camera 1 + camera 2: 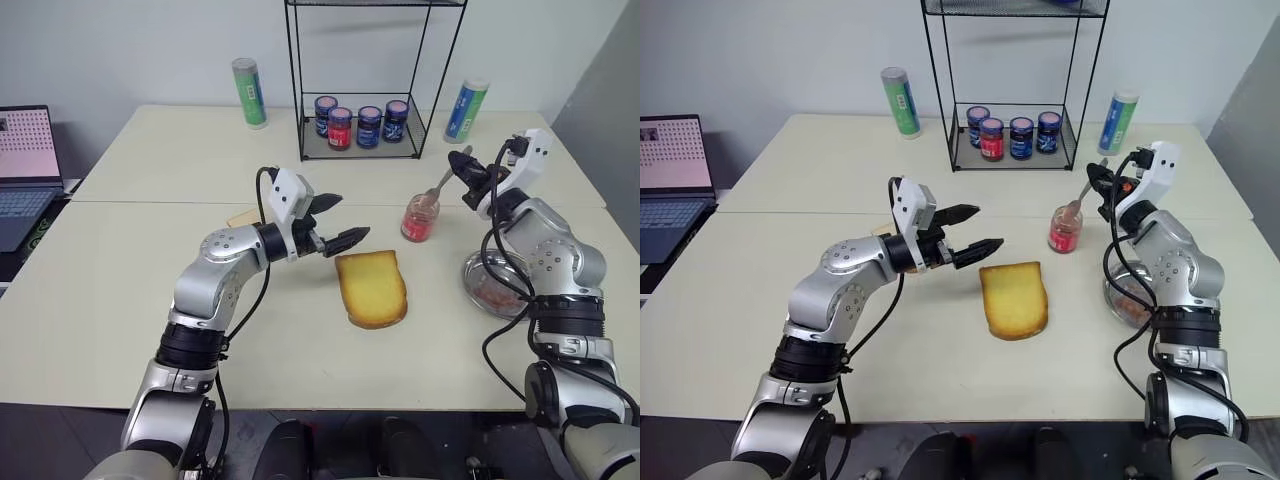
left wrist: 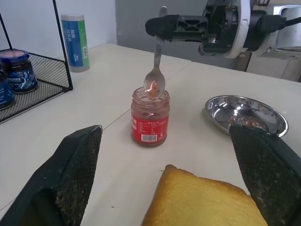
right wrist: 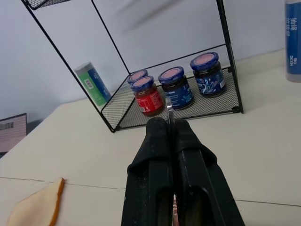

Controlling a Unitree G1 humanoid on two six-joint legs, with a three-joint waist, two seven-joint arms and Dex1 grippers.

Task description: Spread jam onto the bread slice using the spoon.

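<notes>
Two claws up over the surface (image 1: 130, 300). Landmark: open jam jar (image 1: 420, 217), lidless, red label, standing upright near mid-surface.

Right claw (image 1: 469, 170): fingers pressed together, clamped on the handle of the spoon (image 2: 155, 75). Held above and just right of the jar, spoon hanging bowl-down right over the jar mouth. Small dab of jam (image 2: 153, 86) sitting in the spoon bowl. Bowl at rim level; touching the rim or not, cannot tell.

Left claw (image 1: 336, 221): fingers spread wide apart, holding nothing. Hovers left of the jar, pointing toward it, above the far-left corner of the bread slice (image 1: 371, 288).

Bread slice: flat on the surface, nearer the robot than the jar and slightly left of it, apart from it. Golden face up, brown crust, no red on the visible face.

Round steel dish (image 2: 246, 114): right of the jar and nearer the robot, apart from it, red smears inside.

Paler thin slice (image 3: 35, 206): flat on the surface well left of the jar, partly behind the left arm.

Wire rack (image 1: 360, 140): behind the jar at the far side, four blue-lidded jars (image 3: 176, 87) in a row on its bottom shelf. Green-labelled tubes (image 1: 249, 92) standing either side of the rack.

Laptop (image 1: 25, 165): far left of the jar, off the surface edge, screen lit.
</notes>
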